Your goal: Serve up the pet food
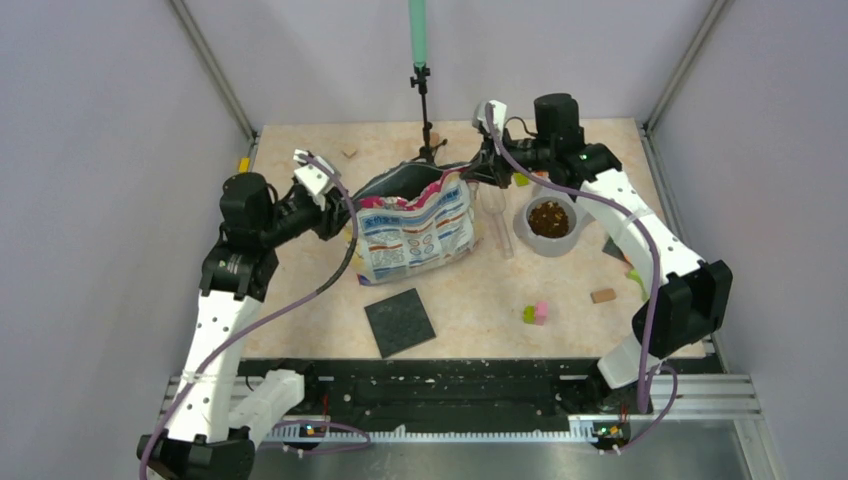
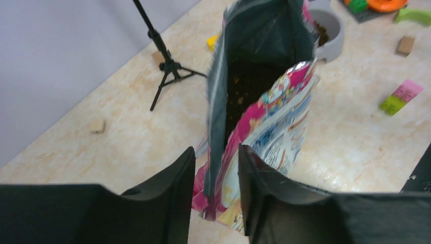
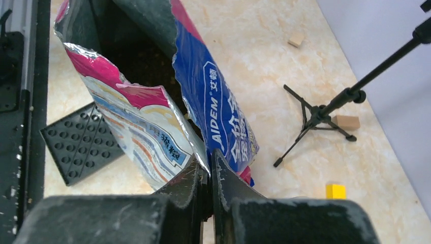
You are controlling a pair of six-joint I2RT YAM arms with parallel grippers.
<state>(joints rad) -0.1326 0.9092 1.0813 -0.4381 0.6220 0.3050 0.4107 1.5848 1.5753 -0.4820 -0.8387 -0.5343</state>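
The pink-and-blue pet food bag [image 1: 415,235] stands open mid-table, with dark brown kibble [image 2: 244,86] inside. My left gripper [image 1: 340,215] is open, and the bag's left edge sits between its fingers [image 2: 216,152] with room on both sides. My right gripper [image 1: 478,170] is shut on the bag's torn top edge [image 3: 207,165] at the right side. The bag also shows in the right wrist view [image 3: 147,127]. A grey bowl [image 1: 548,242] to the right of the bag holds a heap of kibble [image 1: 549,217].
A small black tripod stand [image 1: 424,110] is behind the bag. A dark studded baseplate [image 1: 399,321] lies in front. Pink and green blocks [image 1: 536,313], a brown block [image 1: 602,295] and a yellow block [image 3: 335,191] are scattered about.
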